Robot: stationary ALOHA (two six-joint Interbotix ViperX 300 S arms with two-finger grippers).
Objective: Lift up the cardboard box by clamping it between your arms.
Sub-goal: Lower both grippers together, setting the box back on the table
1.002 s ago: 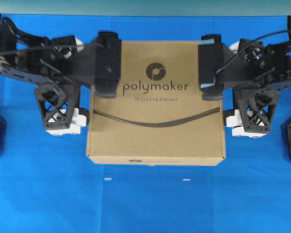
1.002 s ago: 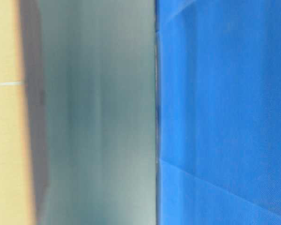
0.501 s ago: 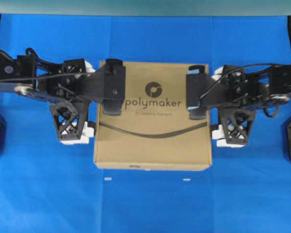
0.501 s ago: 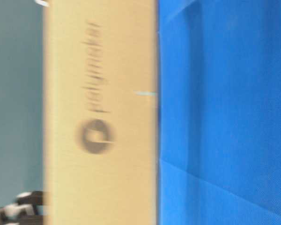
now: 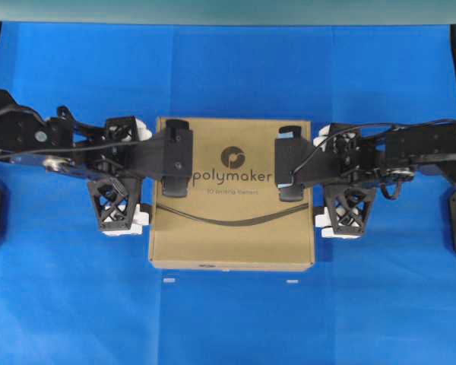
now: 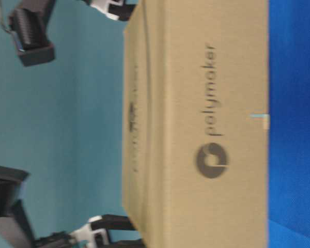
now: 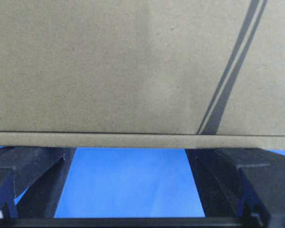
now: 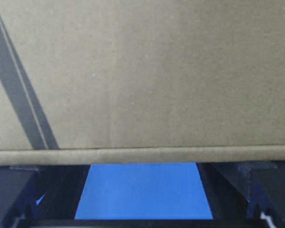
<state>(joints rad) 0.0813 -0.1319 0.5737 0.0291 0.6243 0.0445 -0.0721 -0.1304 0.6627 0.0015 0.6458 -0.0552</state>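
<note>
The cardboard box [image 5: 232,205] is held flat above the blue-covered table [image 5: 228,319], logo face up, at the centre between the two arms. The left gripper [image 5: 176,158] and the right gripper [image 5: 291,163] both stand spread wide, grasping nothing, with fingers at the box's left and right sides. The box edge fills both wrist views.

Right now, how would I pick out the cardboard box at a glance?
Start from the blue cloth covering the table. Above its middle, between the two black arms, is held the cardboard box, flat, square and tan. It alone carries print: a dark round logo, the word "polymaker" and a curved dark line.
</note>
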